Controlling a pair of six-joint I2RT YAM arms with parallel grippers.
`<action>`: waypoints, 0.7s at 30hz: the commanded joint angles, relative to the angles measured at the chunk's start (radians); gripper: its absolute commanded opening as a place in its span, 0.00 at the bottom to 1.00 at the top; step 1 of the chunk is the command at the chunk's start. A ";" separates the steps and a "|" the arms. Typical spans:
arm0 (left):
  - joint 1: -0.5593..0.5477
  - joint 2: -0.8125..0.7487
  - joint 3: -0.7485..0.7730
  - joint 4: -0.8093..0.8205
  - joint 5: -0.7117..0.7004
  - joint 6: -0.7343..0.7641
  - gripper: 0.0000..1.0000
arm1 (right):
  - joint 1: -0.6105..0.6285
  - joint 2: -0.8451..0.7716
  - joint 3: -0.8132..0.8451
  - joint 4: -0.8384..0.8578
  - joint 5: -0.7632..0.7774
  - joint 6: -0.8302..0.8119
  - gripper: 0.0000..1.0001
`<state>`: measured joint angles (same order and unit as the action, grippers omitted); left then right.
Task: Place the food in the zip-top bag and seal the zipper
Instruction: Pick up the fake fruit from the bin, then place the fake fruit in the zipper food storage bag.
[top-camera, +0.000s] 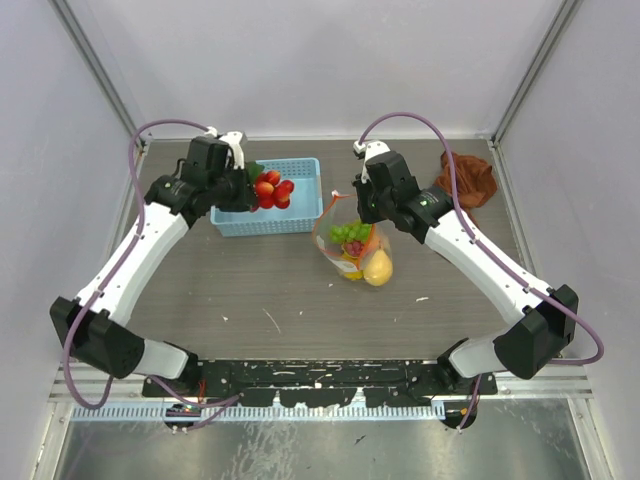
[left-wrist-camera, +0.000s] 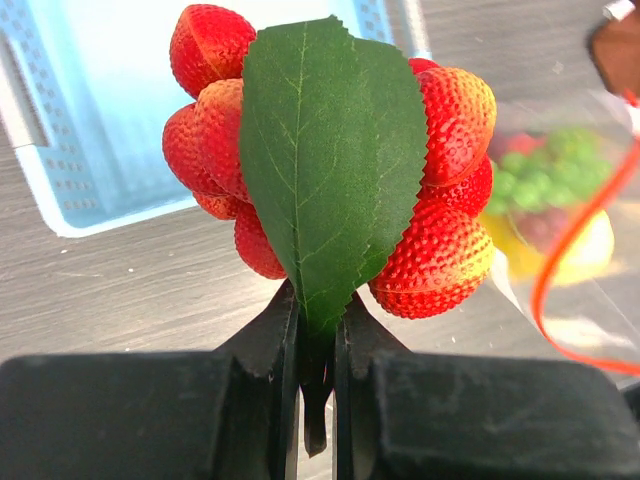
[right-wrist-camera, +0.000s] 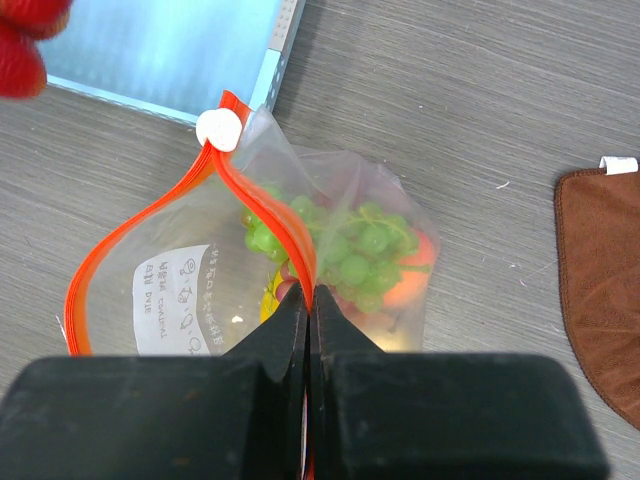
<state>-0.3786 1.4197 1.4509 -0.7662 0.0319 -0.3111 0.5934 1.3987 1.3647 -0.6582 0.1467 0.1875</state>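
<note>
My left gripper (left-wrist-camera: 318, 312) is shut on the green leaf (left-wrist-camera: 330, 160) of a red strawberry cluster (left-wrist-camera: 440, 220), held up over the light-blue basket (top-camera: 300, 190); seen from above, the strawberries (top-camera: 272, 189) hang at the left gripper (top-camera: 245, 190). My right gripper (right-wrist-camera: 311, 292) is shut on the red-orange zipper (right-wrist-camera: 270, 210) of the clear zip-top bag (right-wrist-camera: 180, 290), holding its mouth up and open. Inside the bag (top-camera: 352, 245) lie green grapes (right-wrist-camera: 350, 250), an orange-red peach and a yellow-orange pear (top-camera: 378, 268). The right gripper (top-camera: 362, 212) stands at the bag's top edge.
A rust-brown cloth (top-camera: 470, 180) lies at the back right, also at the right edge of the right wrist view as the cloth (right-wrist-camera: 600, 280). The basket's corner (right-wrist-camera: 200, 60) sits just behind the bag. White walls enclose the dark table (top-camera: 300, 310).
</note>
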 joint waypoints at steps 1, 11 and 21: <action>-0.051 -0.100 0.000 0.019 0.094 0.082 0.00 | -0.001 -0.015 0.013 0.057 -0.004 0.008 0.00; -0.231 -0.204 -0.018 0.072 0.108 0.209 0.00 | -0.002 -0.013 0.010 0.063 -0.009 0.012 0.00; -0.385 -0.203 -0.049 0.151 0.041 0.291 0.00 | -0.002 -0.010 0.012 0.064 -0.015 0.013 0.00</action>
<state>-0.7185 1.2373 1.3998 -0.7269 0.1101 -0.0780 0.5934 1.3987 1.3643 -0.6514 0.1429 0.1905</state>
